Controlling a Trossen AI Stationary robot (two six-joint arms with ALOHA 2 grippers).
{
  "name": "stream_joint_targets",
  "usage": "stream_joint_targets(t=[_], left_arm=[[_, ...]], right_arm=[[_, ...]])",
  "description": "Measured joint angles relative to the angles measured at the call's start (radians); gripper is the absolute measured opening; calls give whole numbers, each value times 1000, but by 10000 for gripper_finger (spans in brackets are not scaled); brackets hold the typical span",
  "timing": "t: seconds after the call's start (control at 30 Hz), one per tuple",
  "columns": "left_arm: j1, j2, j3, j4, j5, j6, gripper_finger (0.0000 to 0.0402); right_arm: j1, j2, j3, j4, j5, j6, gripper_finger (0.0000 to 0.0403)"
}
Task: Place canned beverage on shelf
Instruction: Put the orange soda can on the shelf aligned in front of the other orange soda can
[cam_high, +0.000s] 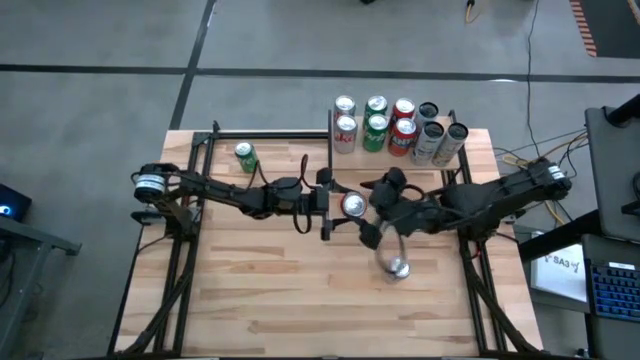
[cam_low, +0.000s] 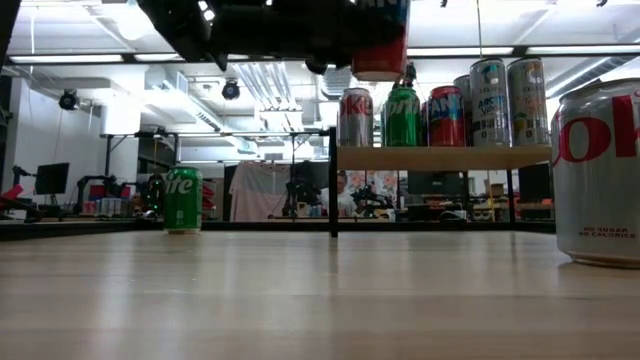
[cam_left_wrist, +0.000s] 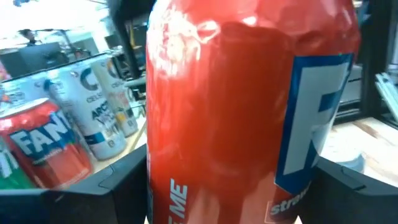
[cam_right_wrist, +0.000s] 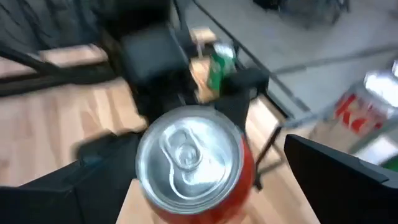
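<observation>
Red aluminium can (cam_high: 352, 206) with a silver top and a blue-and-white label sits between the fingers of the left gripper (cam_high: 338, 206), which pinch it by its sides well above the table; in the left wrist view the dark fingers (cam_left_wrist: 118, 180) flank its body closely. Just to the other side of that can, the right gripper (cam_right_wrist: 205, 180) faces it from above with its fingers spread wide and clear of the metal, so it looks as though the can is carried by the left arm alone.

Beyond the left gripper stands the shelf (cam_low: 440, 157), a small board of pale wood on thin black posts, already bearing a row of upright cans (cam_high: 398, 128): silver, green, red and pale patterned ones. By my reading the task is partway done, with the red can lifted but not yet set on the board. Carrying it over, lowering it into a free spot and letting go remain.

A green can (cam_high: 245, 156) stands behind the left arm, and a silver-and-red can (cam_high: 398, 266) stands just below the right gripper. The striped butcher-block tabletop (cam_high: 300, 300) rests on a grey floor, with workshop benches, monitors and ceiling lights beyond.
</observation>
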Motion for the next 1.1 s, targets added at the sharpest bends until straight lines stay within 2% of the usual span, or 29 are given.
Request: stream_joint_targets(t=[0.13,0.3,0.53,0.63,0.83,0.93,1.1], left_arm=[[21,-9,-26,-14,51,-10,285],[23,-35,-59,16,54,-33,285],[22,-92,-77,7,66,-44,285],[21,-95,-77,5,66,-51,285],[20,-95,-78,8,65,-53,285],[20,-95,-72,23,66,-68,285],[20,-97,-65,27,67,-77,285]], right_arm=[[43,-40,2,21,28,-100,392],[133,-42,-27,3,208,-135,393],[186,-38,-161,56,329,-6,394],[173,-35,-241,260,334,-69,394],[155,-34,-385,805,325,-363,394],[139,-34,-422,917,306,-416,394],[84,1,-437,965,273,-407,394]])
